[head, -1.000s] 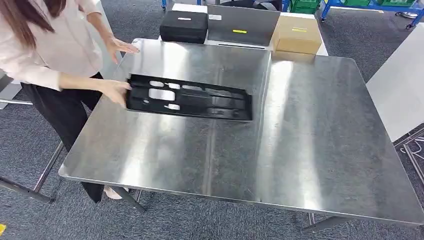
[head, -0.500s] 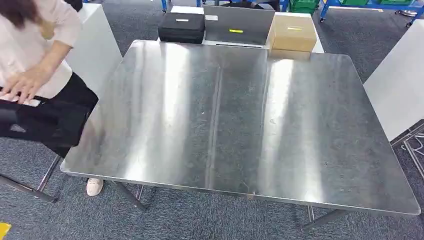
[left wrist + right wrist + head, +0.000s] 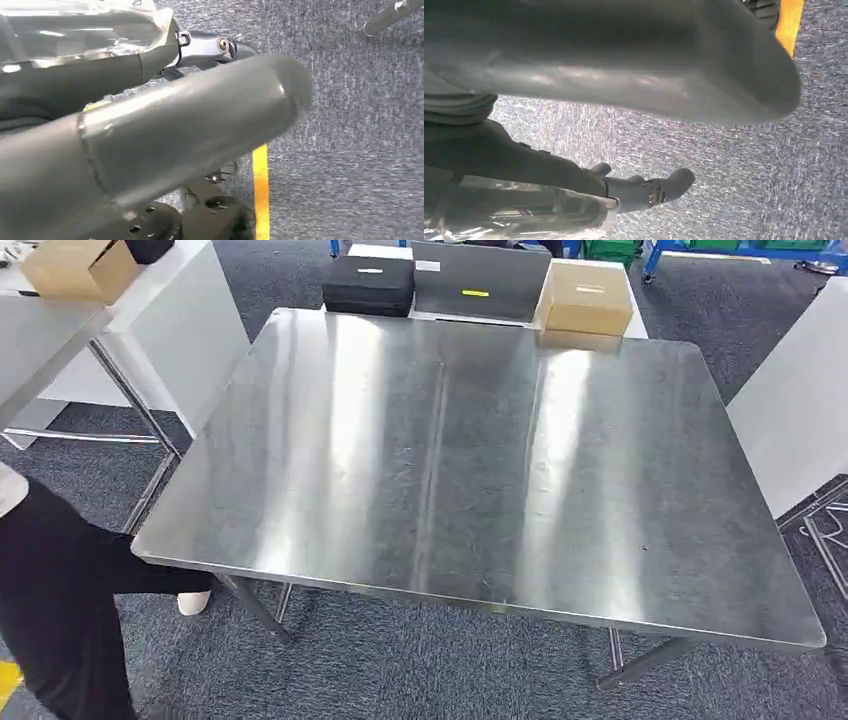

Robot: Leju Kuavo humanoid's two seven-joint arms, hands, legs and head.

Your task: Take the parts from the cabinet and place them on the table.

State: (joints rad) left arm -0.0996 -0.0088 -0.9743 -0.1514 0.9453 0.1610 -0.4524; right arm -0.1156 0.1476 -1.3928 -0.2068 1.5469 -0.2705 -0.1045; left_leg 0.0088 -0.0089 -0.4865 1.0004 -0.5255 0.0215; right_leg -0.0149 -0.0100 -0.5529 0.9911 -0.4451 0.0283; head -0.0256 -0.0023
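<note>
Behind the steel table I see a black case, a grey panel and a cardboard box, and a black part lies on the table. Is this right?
Not quite. In the head view the table has no part on it. The black case, grey panel and cardboard box do stand behind it.

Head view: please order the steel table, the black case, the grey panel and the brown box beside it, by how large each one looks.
1. steel table, by far the largest.
2. grey panel.
3. black case and brown box look about alike, so I do not rank them. All three stand behind the table, farther from the camera, so true sizes stay unsure.
</note>
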